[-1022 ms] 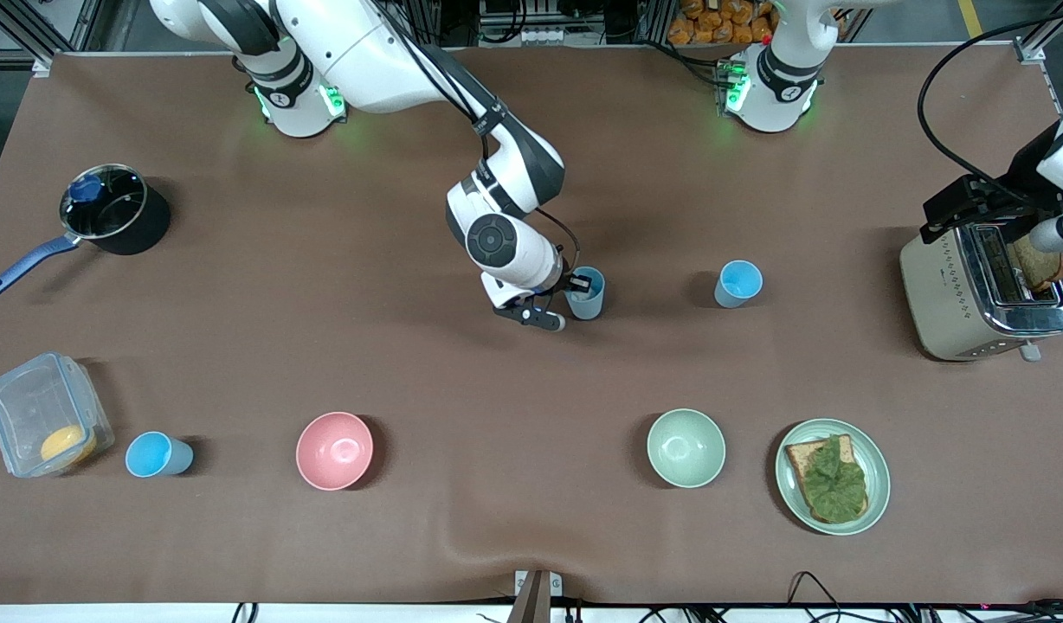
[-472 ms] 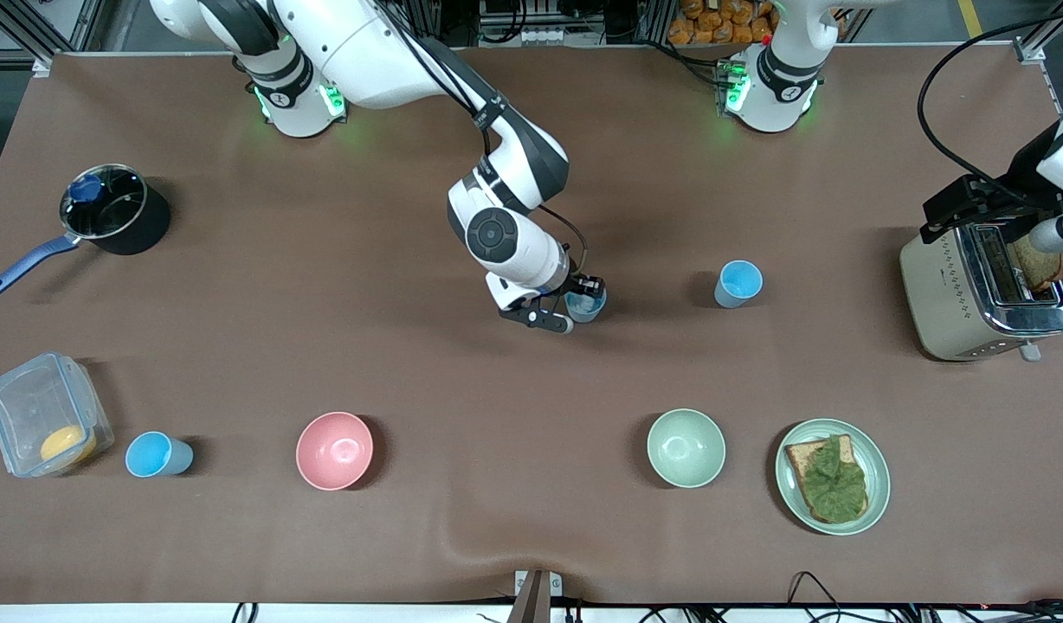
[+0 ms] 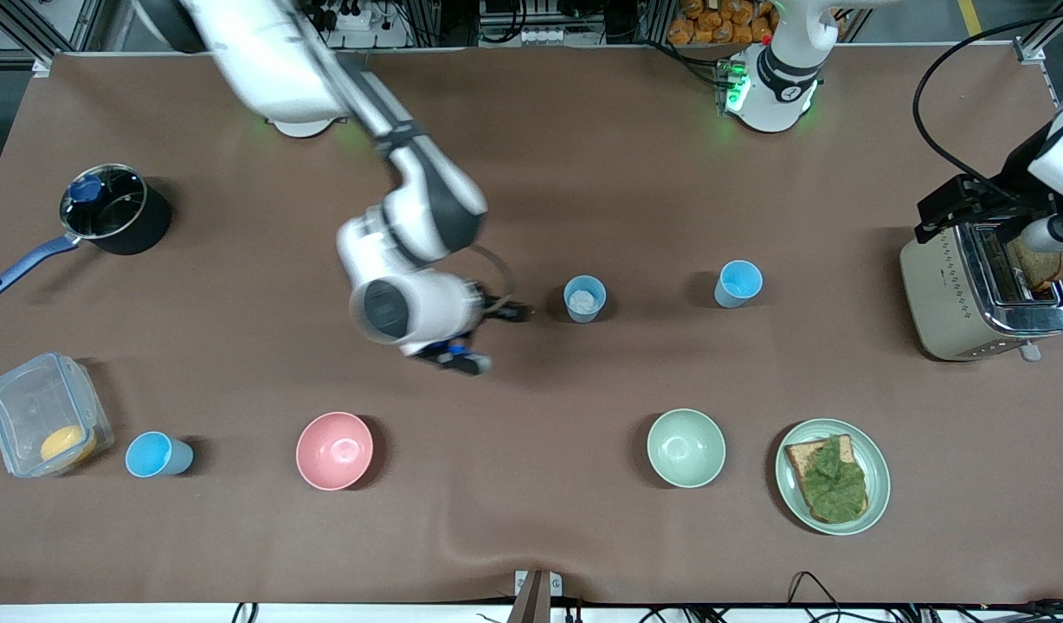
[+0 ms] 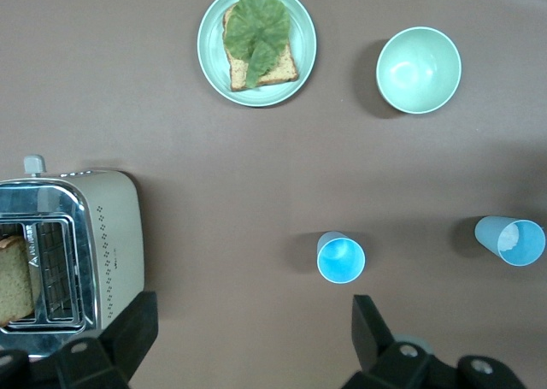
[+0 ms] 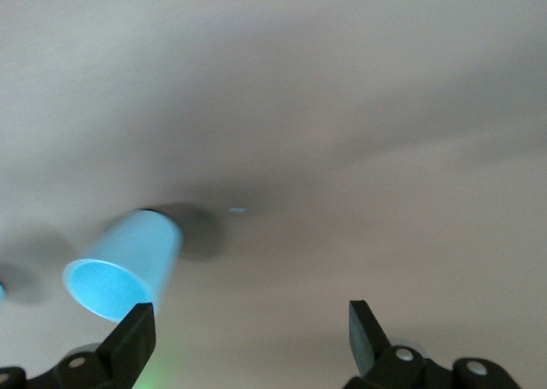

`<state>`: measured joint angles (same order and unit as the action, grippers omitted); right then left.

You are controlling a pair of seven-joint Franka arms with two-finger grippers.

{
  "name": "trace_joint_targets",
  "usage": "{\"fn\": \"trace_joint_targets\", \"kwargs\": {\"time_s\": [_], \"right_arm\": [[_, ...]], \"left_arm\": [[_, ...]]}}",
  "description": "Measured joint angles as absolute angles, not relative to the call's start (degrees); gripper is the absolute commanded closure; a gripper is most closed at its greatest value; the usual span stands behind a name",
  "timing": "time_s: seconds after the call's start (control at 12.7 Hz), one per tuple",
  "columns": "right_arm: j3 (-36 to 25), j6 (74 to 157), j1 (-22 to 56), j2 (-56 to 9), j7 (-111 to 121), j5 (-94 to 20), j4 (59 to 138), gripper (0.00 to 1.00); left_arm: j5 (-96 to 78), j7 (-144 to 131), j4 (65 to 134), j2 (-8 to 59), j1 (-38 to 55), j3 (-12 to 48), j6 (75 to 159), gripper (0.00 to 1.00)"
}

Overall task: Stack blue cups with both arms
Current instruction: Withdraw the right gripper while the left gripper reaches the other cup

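Three blue cups stand on the brown table (image 3: 531, 173), all upright, mouths up, long axes vertical. Landmark: pink bowl (image 3: 334, 450).

Nearest row, level w/ the pink bowl: a bright blue cup (image 3: 156, 455) toward the right arm's end, just beside a clear box (image 3: 47, 426) w/ something orange inside. Toward the left arm's end from the bowl: green bowl (image 3: 686, 447), then a green plate (image 3: 833, 476) w/ bread and lettuce. Strip between this row and the table's near edge is bare cloth w/ a wrinkle.

Middle row, farther from the camera than the pink bowl and toward the left arm's end: grey-blue cup (image 3: 584, 298) w/ a white bit inside, standing free, nothing touching it. Sky-blue cup (image 3: 739, 283) beside it, well apart, further toward the left arm's end. Open cloth all round both; wide bare gap between them and the bowls.

Right gripper (image 3: 510, 310) hangs over the cloth above the pink bowl's row, near the grey-blue cup but clear of it, fingers spread apart, holding nothing. Its wrist view is blurred; fingers (image 5: 128, 342) show wide, one blue cup in sight.

Farther still: a black pot (image 3: 114, 209) w/ blue handle at the right arm's end. Toaster (image 3: 986, 290) at the left arm's end, bread in the slot. Left gripper (image 4: 248, 338) is up over the toaster and the cloth next to it, fingers (image 4: 372, 329) wide apart, empty; that arm waits.
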<state>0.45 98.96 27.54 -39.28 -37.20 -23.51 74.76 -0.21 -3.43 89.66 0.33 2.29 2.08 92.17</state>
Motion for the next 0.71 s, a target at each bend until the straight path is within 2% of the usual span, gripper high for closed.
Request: {"fn": "trace_joint_targets", "kwargs": {"time_s": [0.16, 0.31, 0.71], "right_arm": [[0.5, 91.6, 20.4, -36.7, -34.7, -16.2, 74.8, 0.00], [0.5, 88.7, 15.7, -35.1, -33.2, -10.5, 74.8, 0.00], [0.4, 84.1, 4.6, -33.0, -16.1, -6.0, 74.8, 0.00]], "left_arm": [[-0.2, -3.4, 89.9, 1.8, 2.9, 3.0, 92.7, 0.00], [-0.2, -3.4, 91.3, 3.8, 3.6, 3.8, 95.6, 0.00], [-0.2, -3.4, 102.6, 7.9, 5.9, 4.1, 108.0, 0.00]]}}
